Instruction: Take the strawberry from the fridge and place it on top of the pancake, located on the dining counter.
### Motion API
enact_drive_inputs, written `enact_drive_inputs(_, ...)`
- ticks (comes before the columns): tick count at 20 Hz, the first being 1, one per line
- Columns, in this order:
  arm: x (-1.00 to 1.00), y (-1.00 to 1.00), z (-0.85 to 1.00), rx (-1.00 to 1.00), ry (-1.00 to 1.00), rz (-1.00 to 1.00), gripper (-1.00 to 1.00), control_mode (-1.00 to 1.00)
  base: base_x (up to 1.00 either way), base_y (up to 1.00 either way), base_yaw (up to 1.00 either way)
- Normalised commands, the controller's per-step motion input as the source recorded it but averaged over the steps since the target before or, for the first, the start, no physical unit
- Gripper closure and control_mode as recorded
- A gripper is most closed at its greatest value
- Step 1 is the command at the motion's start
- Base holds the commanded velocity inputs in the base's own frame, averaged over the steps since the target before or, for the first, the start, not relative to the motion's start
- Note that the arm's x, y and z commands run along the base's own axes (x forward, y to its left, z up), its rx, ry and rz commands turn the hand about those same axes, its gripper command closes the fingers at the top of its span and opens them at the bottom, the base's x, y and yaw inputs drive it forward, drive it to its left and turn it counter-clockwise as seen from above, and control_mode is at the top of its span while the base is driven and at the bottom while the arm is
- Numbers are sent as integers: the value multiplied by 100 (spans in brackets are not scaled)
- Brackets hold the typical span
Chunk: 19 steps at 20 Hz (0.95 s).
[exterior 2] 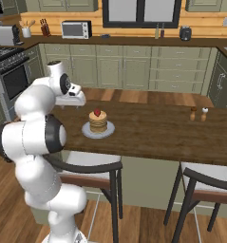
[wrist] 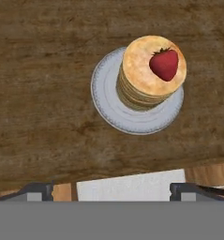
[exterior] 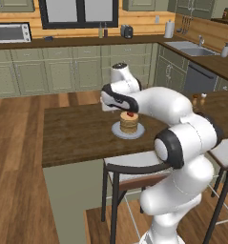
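The strawberry (wrist: 164, 64) lies on top of the pancake (wrist: 144, 79), near one edge of the stack, free of any grip. The stack stands on a round grey plate (wrist: 106, 101) on the dark-brown dining counter (wrist: 43, 89). My gripper (wrist: 111, 191) hangs above the counter's near edge, off to one side of the plate, open, with nothing between its fingertips (wrist: 38, 190). From the base, the strawberry (exterior 2: 97, 113) caps the pancake (exterior 2: 98, 123), and my hand (exterior 2: 70, 100) hovers to its left, higher than the stack. The fridge is out of view.
Two black-framed stools (exterior 2: 93, 166) (exterior 2: 207, 182) stand at the counter's near side. Salt and pepper shakers (exterior 2: 198, 114) sit at the counter's right. Olive cabinets with a microwave (exterior 2: 76, 29) and a sink (exterior: 191, 46) line the far walls.
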Motion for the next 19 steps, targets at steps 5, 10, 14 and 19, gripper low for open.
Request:
enact_drive_inputs(5, -100, 59, 0, -1, -2, 0, -100, -100, 0, 0, 0)
enact_drive_inputs(10, -100, 47, 7, -4, -2, 0, -100, -100, 0, 0, 0)
enact_drive_inputs(14, -100, 26, 31, -5, -2, 0, -100, -100, 0, 0, 0)
enact_drive_inputs(19, -93, 11, 8, -6, -2, 0, -100, -100, 0, 0, 0)
